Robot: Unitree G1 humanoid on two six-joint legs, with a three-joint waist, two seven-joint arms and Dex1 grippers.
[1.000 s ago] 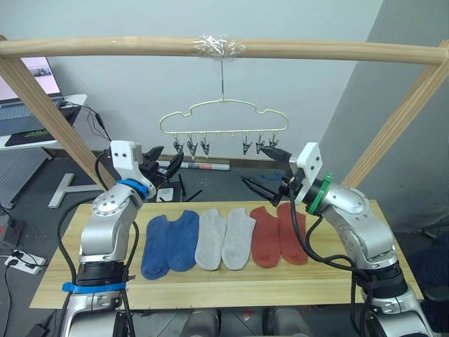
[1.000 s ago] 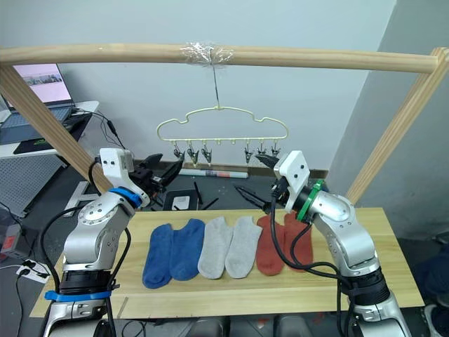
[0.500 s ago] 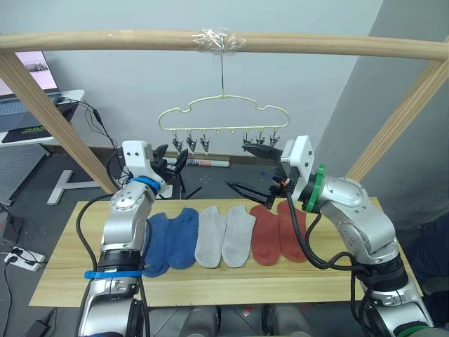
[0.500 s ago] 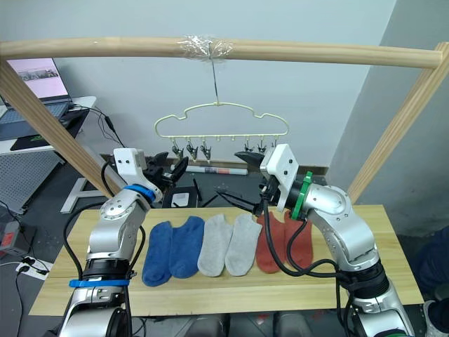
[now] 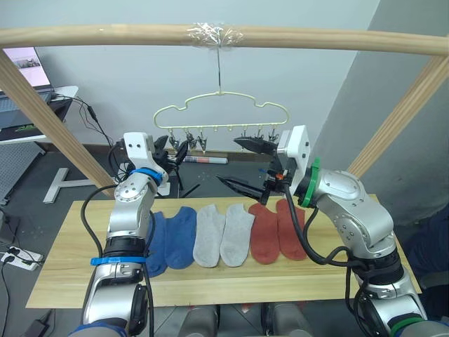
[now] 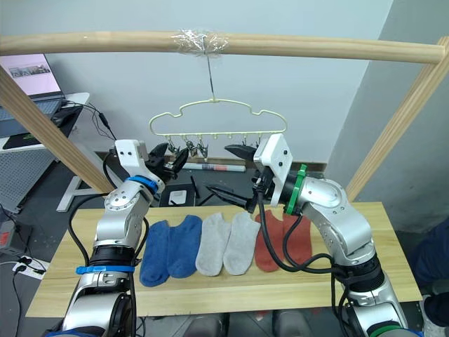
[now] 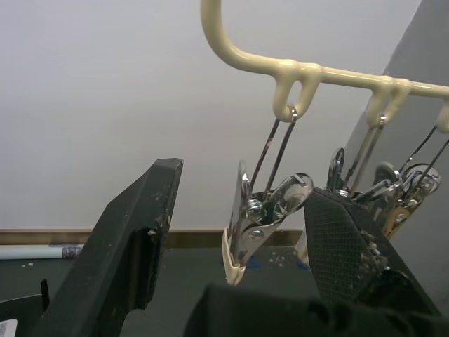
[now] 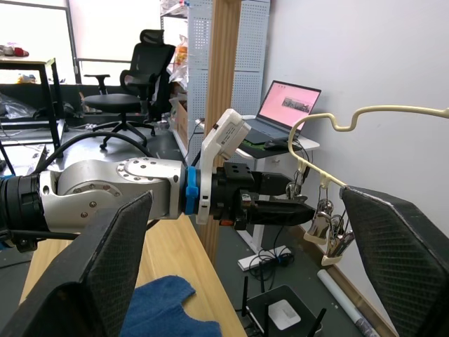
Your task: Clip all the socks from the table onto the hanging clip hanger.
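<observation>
1. Six socks lie in a row on the table (image 5: 337, 277) — two blue (image 5: 170, 239) on the robot's left, two light grey (image 5: 223, 234) in the middle, two rust red (image 5: 277, 231) on the right, each touching its neighbour.
2. The clip hanger (image 5: 219, 112) hangs by its hook from the taped wooden pole (image 5: 105, 35) above the table; its metal clips (image 5: 201, 141) dangle along the bar with nothing clipped in them.
3. The left claw (image 5: 172, 151) is raised at the hanger's left end. In the left wrist view its fingers (image 7: 133, 239) stand apart with the end clip (image 7: 256, 217) between them, and no pad touches it.
4. The right claw (image 5: 242, 163) is wide open and holds nothing — one finger near the right-hand clips, the other lower, above the socks.
</observation>
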